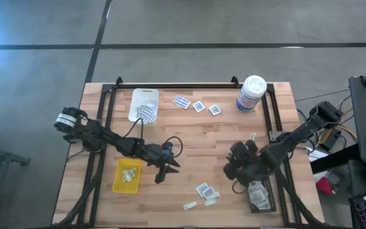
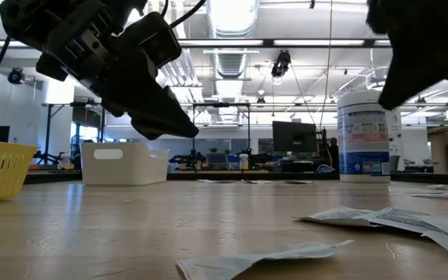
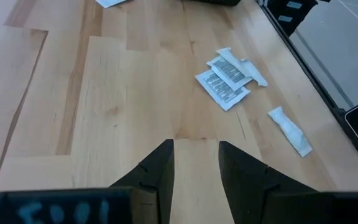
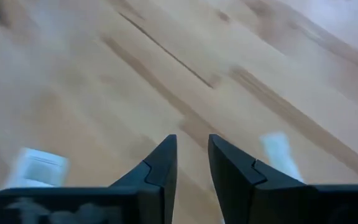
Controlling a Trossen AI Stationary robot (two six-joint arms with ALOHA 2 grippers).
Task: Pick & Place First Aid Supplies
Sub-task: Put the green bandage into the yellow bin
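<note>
First aid supplies lie scattered on the wooden table. Three packets (image 1: 199, 106) rest flat near the far edge, and a small cluster (image 1: 206, 192) lies near the front edge, also seen as packets (image 3: 225, 78) with a pale strip (image 3: 289, 129) beside them. My left gripper (image 1: 165, 172) (image 3: 196, 144) hovers open to the right of the yellow tray (image 1: 128, 175), pointing toward the cluster, with nothing between its fingers. My right gripper (image 1: 232, 170) (image 4: 192, 138) hangs open above bare wood, right of the cluster, between two blurred packets (image 4: 39, 167).
A white tray (image 1: 143, 105) holding packets stands at the far left. A tall white canister (image 1: 251, 93) stands at the far right. A black tray (image 1: 259, 196) with packets sits at the near right, under my right arm. A black frame (image 1: 107, 105) borders the table.
</note>
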